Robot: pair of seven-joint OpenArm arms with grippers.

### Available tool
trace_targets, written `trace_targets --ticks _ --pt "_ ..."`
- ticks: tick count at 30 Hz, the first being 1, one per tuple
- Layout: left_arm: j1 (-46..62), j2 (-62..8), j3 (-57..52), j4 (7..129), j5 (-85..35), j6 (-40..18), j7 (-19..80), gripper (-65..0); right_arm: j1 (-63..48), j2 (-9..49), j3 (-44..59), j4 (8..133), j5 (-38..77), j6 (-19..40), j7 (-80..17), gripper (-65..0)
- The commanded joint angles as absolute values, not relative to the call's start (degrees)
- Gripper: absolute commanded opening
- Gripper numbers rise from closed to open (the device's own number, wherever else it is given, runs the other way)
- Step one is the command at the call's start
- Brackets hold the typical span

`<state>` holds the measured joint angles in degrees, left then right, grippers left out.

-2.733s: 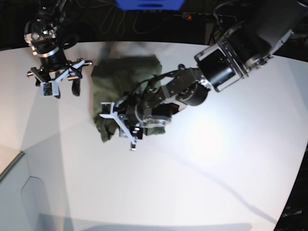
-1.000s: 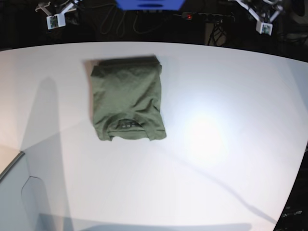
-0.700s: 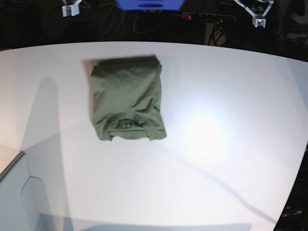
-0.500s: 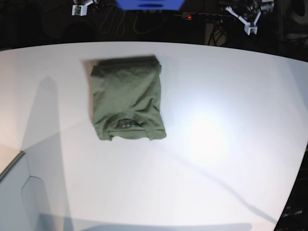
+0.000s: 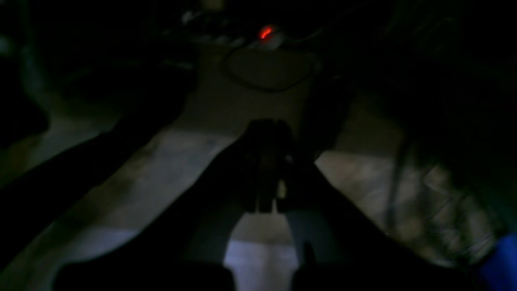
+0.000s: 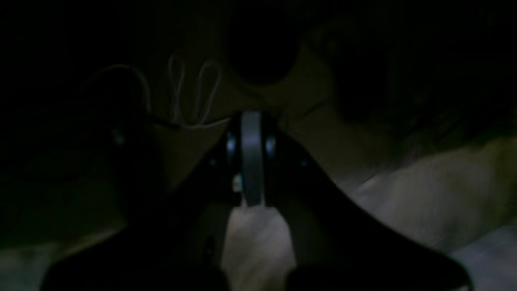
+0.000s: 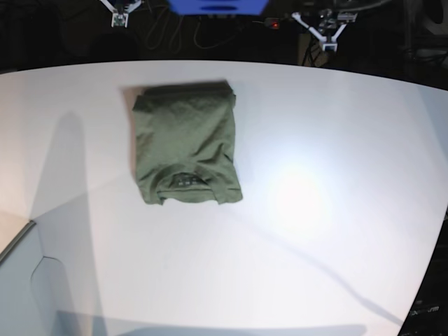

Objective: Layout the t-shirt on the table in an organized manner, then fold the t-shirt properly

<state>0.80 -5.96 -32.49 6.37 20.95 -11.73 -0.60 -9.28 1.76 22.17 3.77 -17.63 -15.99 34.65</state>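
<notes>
The t-shirt (image 7: 185, 144) is seen folded into a compact rectangle on the table (image 7: 315, 210), left of centre in the base view. Its long axis runs from the far edge toward the camera, with the collar end nearest the camera. Both sets of fingers are pressed together and hold nothing. The right gripper (image 7: 120, 12) and left gripper (image 7: 323, 31) are parked beyond the far edge, well apart from the shirt; the right is judged nearer.
</notes>
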Motion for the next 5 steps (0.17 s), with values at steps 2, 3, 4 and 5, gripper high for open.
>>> trace_targets --ticks 2,3,4,5 --pt "0.84 -6.2 -32.48 6.64 20.97 -11.3 -0.92 -64.9 -9.19 1.89 17.45 3.56 -17.1 -20.88 32.57 -65.0" --pt "0.75 -5.93 -32.48 6.64 20.97 -11.3 -0.92 -64.9 -8.84 1.89 14.9 3.56 -17.1 -23.08 31.43 -65.0" --pt "0.66 -5.85 -32.48 6.73 20.97 -11.3 -0.92 -64.9 -8.66 1.89 12.88 3.56 -17.1 -24.66 30.55 -65.0" --pt "0.04 -5.85 -32.48 6.55 20.97 -11.3 -0.92 -64.9 -8.4 1.89 10.86 3.47 -17.1 -26.42 29.76 -65.0"
